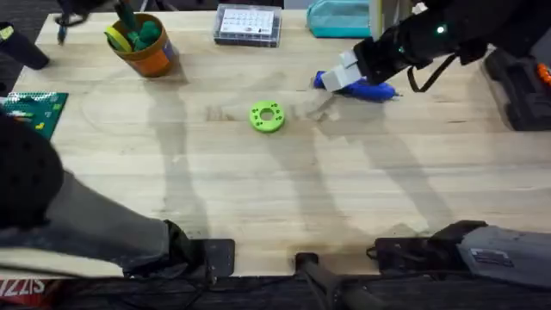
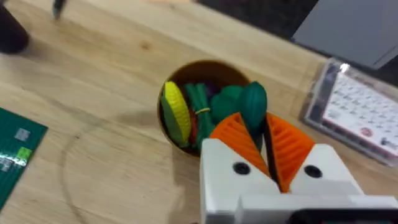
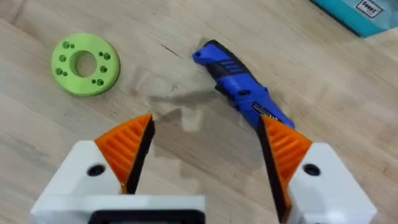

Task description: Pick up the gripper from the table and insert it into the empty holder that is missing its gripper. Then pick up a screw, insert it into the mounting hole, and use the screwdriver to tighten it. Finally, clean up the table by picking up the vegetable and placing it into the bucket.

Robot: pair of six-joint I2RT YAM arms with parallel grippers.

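The orange bucket [image 1: 148, 53] [image 2: 166, 127] stands at the table's far left with toy vegetables inside. The teal-green vegetable [image 2: 254, 104] is held in my left gripper [image 2: 263, 134], which hovers above the rim with its orange pads [image 2: 236, 138] shut. The blue screwdriver [image 1: 366, 88] [image 3: 239, 87] lies flat at the far right. My right gripper [image 1: 344, 72] [image 3: 206, 121] hangs open over the table, its one pad [image 3: 283, 143] right beside the screwdriver's handle. The holder and the screw are out of view.
A green ring [image 1: 267, 116] [image 3: 84, 63] lies mid-table. At the back stand a clear compartment box [image 1: 248, 24] [image 2: 357, 112] and a teal case [image 1: 338, 17]. A green circuit board [image 1: 34, 110] [image 2: 15, 158] sits at the left edge.
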